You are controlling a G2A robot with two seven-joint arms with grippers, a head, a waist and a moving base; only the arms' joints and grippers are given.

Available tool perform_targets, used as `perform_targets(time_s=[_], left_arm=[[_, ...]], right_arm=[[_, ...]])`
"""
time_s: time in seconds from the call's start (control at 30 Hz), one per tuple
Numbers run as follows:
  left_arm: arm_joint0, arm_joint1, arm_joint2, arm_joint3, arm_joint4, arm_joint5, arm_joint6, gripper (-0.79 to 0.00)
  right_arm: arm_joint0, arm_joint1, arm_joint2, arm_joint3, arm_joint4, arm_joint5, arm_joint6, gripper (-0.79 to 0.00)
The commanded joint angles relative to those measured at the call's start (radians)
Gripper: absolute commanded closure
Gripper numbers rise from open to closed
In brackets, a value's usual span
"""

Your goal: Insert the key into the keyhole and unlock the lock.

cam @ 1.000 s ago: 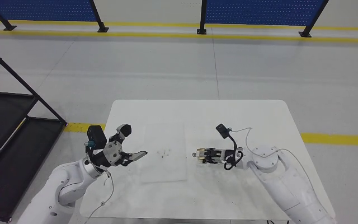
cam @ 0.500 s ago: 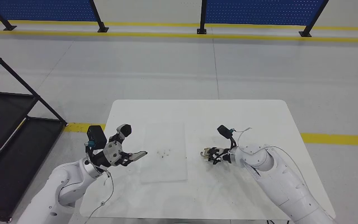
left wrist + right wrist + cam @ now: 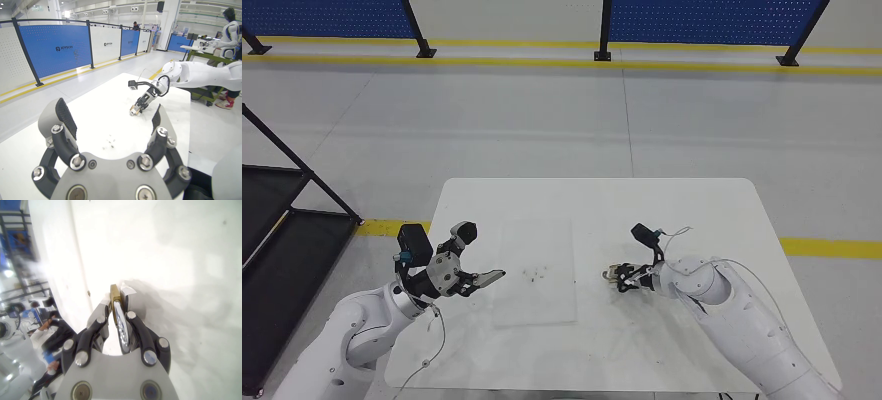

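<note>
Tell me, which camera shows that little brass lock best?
The right wrist view. There the lock sits close up, its brass body clamped in the right gripper. The left wrist view shows it small, at that gripper's tip; the top view, just a tiny speck.

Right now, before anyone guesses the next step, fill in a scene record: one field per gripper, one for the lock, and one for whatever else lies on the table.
left gripper: open, empty, held above the left part of the table, pointing towards the other arm
right gripper: shut on the lock, tilted down towards the table
lock: brass body, silver shackle, clamped in the right gripper, low at the table; contact unclear
small dark bits: on the table between the grippers, too small to identify
table: white, rounded corners
</note>
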Motion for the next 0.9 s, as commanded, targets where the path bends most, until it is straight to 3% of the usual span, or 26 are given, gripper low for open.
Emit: perform_targets(time_s=[0.0, 0.43, 0.6, 0.87], left_arm=[[0.0, 0.0, 0.0, 0.0, 0.0, 0.0, 0.0, -0.785], [0.0, 0.0, 0.0, 0.0, 0.0, 0.0, 0.0, -0.785], [0.0, 0.0, 0.0, 0.0, 0.0, 0.0, 0.0, -0.785], [0.0, 0.0, 0.0, 0.0, 0.0, 0.0, 0.0, -0.785]], right_arm=[[-0.003, 0.001, 0.003, -0.006, -0.005, 0.008, -0.001, -0.785], [-0.049, 0.016, 0.069, -0.085, -0.053, 0.045, -0.064, -0.785], [-0.125, 0.037, 0.142, -0.213, -0.126, 0.046, -0.157, -0.785], [-0.31, 0.071, 0.27, -0.514, -0.236, -0.042, -0.29, -0.785]])
